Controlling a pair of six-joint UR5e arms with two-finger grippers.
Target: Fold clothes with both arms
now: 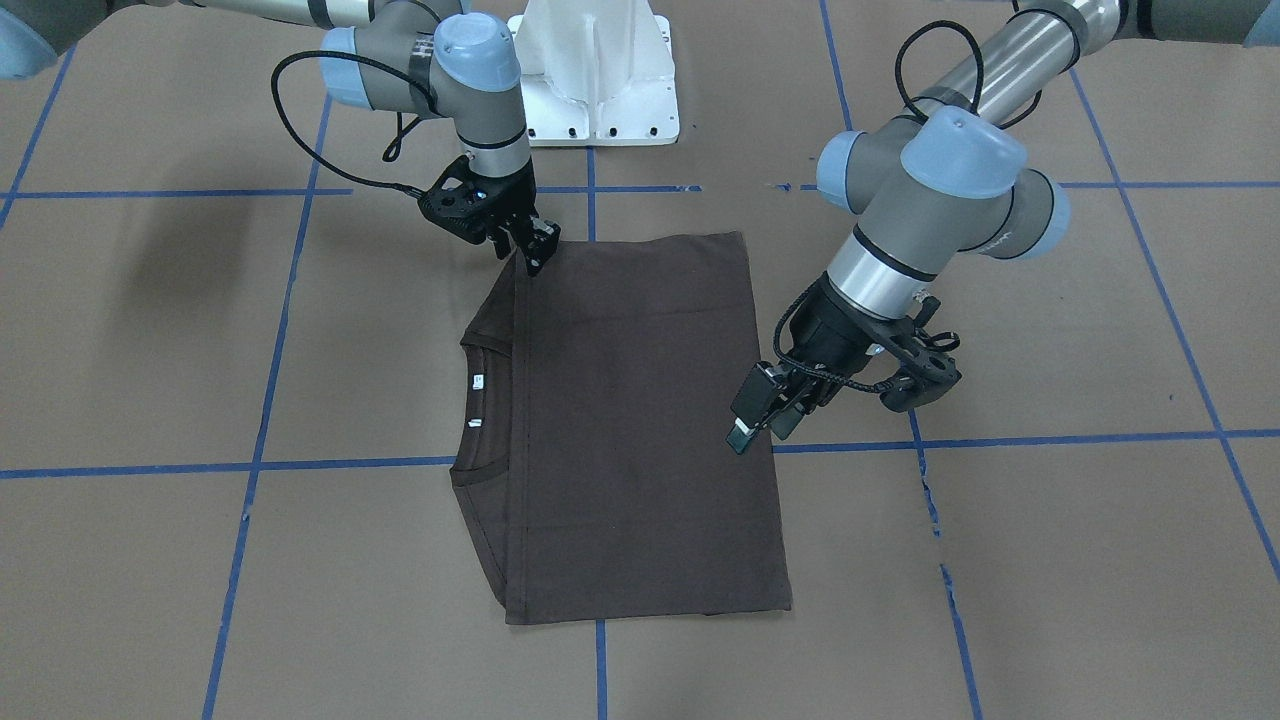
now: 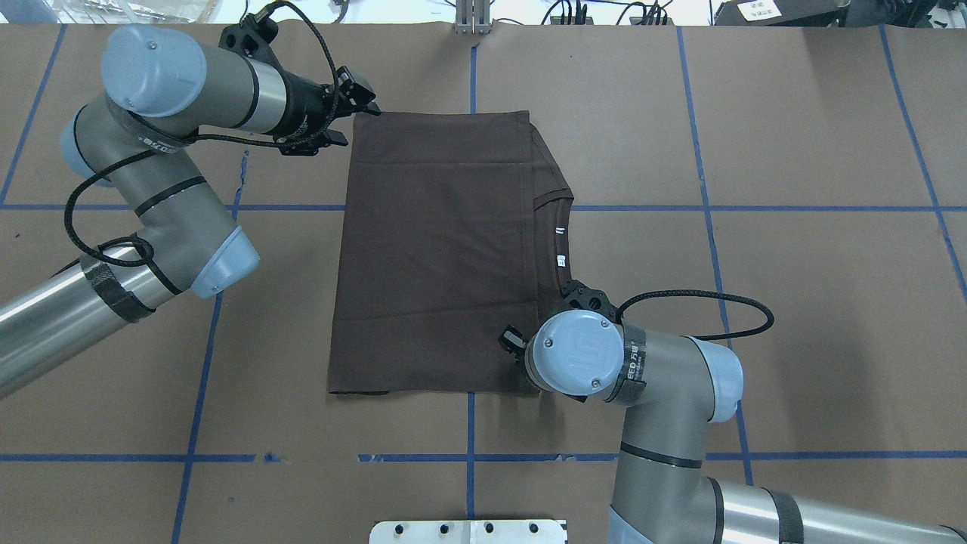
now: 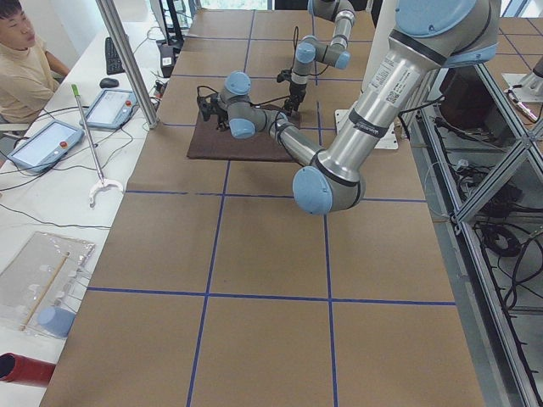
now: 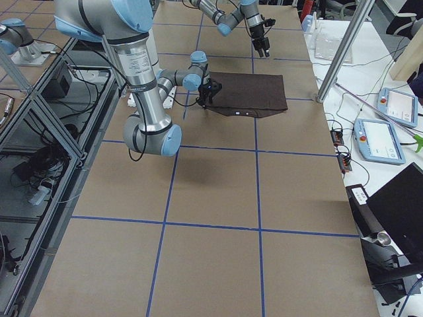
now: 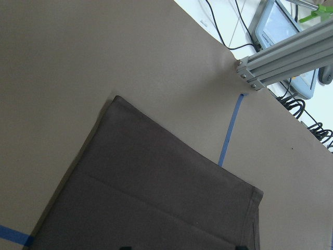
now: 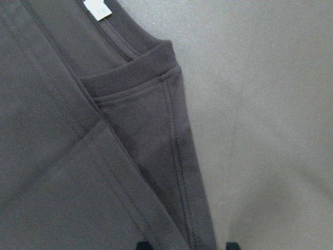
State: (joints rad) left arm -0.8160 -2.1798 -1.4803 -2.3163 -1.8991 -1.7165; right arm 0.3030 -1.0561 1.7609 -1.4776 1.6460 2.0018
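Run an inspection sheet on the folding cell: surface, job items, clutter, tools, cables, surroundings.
Surface: table covered in brown paper with a blue tape grid.
Job's things: dark T-shirt folded to a rectangle, collar exposed on the robot's right.
Clutter: nothing seen.
Tools: left tool open, over the shirt edge opposite the collar; right tool open, at a shirt corner on the collar side.
Cables: black cable loops at each wrist; no snag visible.
Surroundings: white base; person seated at a side bench with tablets.
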